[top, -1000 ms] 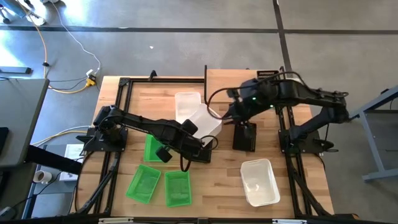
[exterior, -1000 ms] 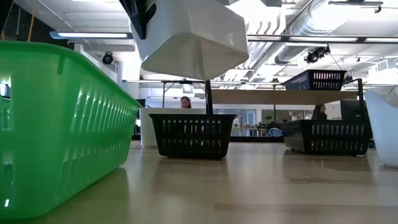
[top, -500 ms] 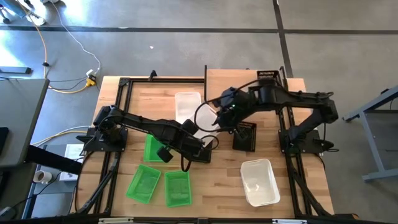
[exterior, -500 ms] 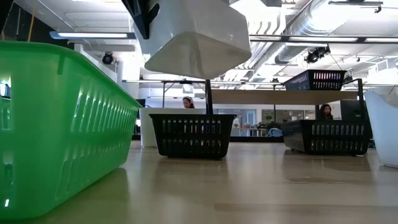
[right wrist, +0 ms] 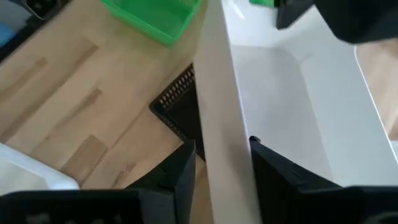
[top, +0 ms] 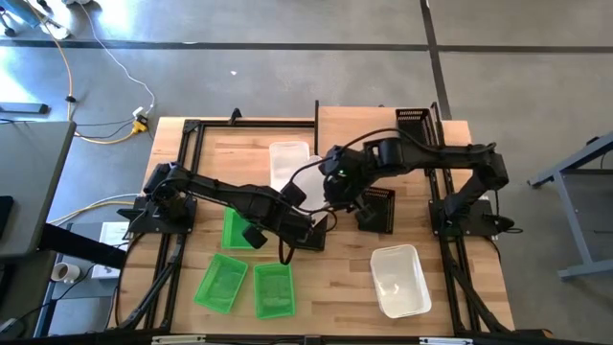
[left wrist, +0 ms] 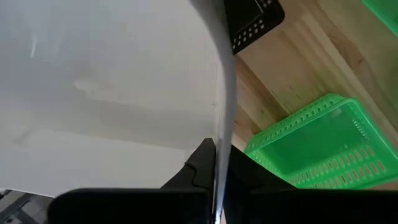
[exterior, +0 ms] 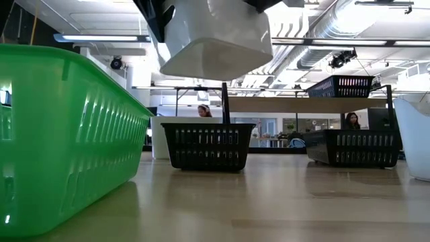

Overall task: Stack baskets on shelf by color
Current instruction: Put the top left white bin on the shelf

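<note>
My left gripper [top: 299,205] holds a white solid-walled basket [top: 309,182] in the air over the table's middle; in the low view the basket [exterior: 215,37] hangs tilted, high above the wood. My right gripper [top: 330,184] is open at the basket's opposite side, one finger on each side of its wall [right wrist: 224,124]. A second white basket [top: 287,156] stands farther back and a third [top: 400,280] near right. Three green baskets [top: 235,230] [top: 220,282] [top: 273,289] rest near left. The shelf [exterior: 302,104] carries one black basket [exterior: 342,86]. My left gripper [left wrist: 219,157] is shut on the white basket's side wall at its rim [left wrist: 222,112], one finger inside the basket and one outside. The basket is lifted clear of the table and sits tilted in the hold.
Two black baskets [exterior: 208,144] [exterior: 353,148] stand on the table in front of the shelf, one [top: 375,207] just under my right arm. A green basket [exterior: 67,134] fills the low view's left. Bare wood lies between the green baskets and the near-right white one.
My right gripper has come down, turning, and now straddles the held white basket's wall. The basket has risen slightly and tipped a little in my left gripper, which has stayed in place.
</note>
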Robot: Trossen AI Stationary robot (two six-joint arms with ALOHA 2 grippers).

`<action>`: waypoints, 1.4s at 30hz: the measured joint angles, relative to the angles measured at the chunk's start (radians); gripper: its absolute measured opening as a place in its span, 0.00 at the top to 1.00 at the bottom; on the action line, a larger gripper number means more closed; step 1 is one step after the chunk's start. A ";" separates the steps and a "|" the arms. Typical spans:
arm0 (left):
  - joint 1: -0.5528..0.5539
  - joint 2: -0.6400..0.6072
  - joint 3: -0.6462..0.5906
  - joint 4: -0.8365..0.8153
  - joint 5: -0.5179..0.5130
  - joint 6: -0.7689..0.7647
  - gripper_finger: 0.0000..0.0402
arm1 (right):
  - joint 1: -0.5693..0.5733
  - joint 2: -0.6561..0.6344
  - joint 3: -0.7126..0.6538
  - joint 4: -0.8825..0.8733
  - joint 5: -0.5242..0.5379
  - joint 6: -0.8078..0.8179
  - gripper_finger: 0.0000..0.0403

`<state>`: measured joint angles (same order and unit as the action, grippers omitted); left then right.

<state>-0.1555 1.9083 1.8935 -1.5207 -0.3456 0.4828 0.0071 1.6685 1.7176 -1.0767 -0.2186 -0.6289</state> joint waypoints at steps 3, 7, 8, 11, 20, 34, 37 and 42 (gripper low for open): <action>0.000 0.000 0.000 0.000 -0.002 0.001 1.00 | 0.000 0.008 0.000 0.001 0.031 0.003 0.77; 0.001 0.000 0.000 0.001 -0.003 0.008 1.00 | 0.000 0.009 0.000 0.001 0.034 0.003 0.92; 0.001 0.000 0.000 0.000 -0.003 0.008 1.00 | 0.000 0.009 0.000 -0.001 0.032 0.005 0.96; 0.001 -0.001 0.000 0.000 -0.010 0.010 1.00 | 0.000 0.009 0.000 -0.003 0.030 0.032 0.97; 0.001 -0.001 0.000 0.016 -0.085 -0.042 0.91 | 0.001 0.009 0.000 -0.012 0.041 0.142 1.00; 0.001 -0.005 0.000 0.011 -0.198 -0.255 0.55 | 0.022 0.009 -0.001 -0.055 0.165 0.436 1.00; 0.001 -0.015 0.000 0.003 -0.224 -0.268 0.53 | 0.042 0.009 0.013 -0.100 0.184 0.494 1.00; 0.001 -0.051 0.000 -0.005 -0.214 -0.271 0.54 | 0.066 0.008 0.054 -0.141 0.248 0.603 1.00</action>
<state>-0.1547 1.8578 1.8938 -1.5253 -0.5599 0.2118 0.0733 1.6766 1.7715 -1.2180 0.0295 -0.0255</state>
